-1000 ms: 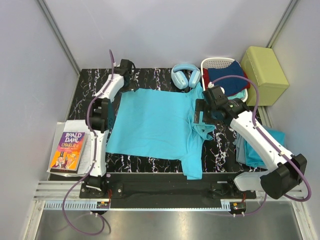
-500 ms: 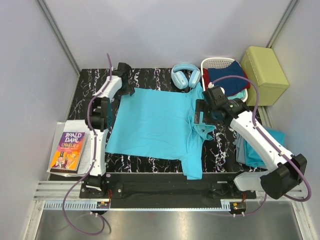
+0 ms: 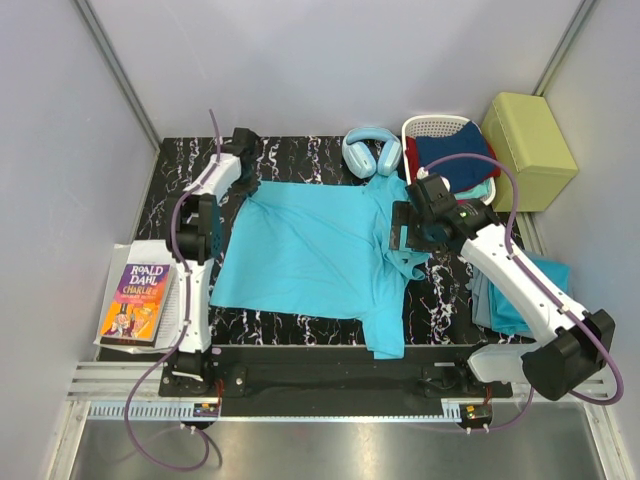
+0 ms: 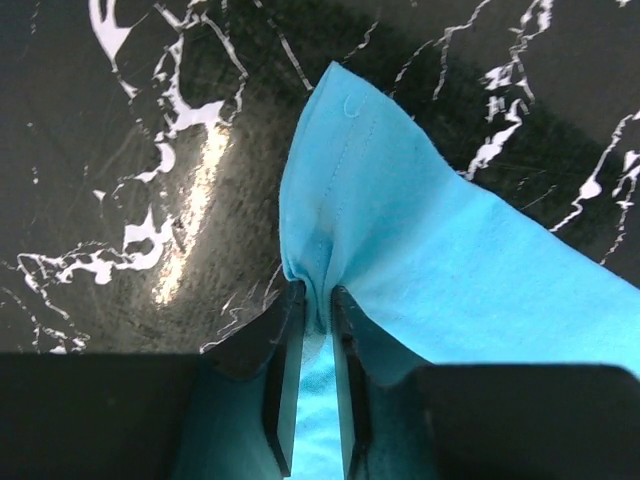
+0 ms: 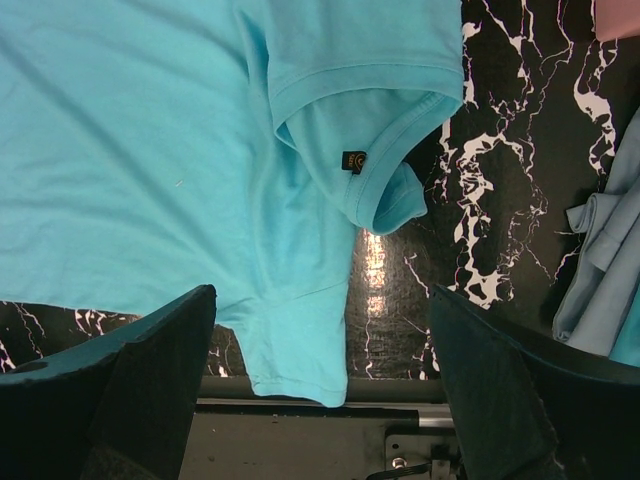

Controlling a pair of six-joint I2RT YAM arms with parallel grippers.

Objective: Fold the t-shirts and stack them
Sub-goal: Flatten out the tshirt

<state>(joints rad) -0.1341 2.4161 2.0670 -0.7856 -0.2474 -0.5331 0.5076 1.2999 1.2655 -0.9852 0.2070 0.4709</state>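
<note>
Because the thin t-shirt [image 3: 310, 245] drapes limply, our left gripper [image 4: 318, 297] pinches its corner [image 4: 342, 125], our right gripper [image 5: 320, 300] spread wide above its collar [image 5: 385, 172].

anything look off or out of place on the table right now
The t-shirt isn't lying flat: its far left corner is pinched up into a peak by the left gripper, and the collar end is rumpled. Pale blue headphones lie beside the laundry basket, odd among clothes.

Left fingers [image 4: 283, 400] tight, right fingers [image 5: 150, 390] wide.
</note>
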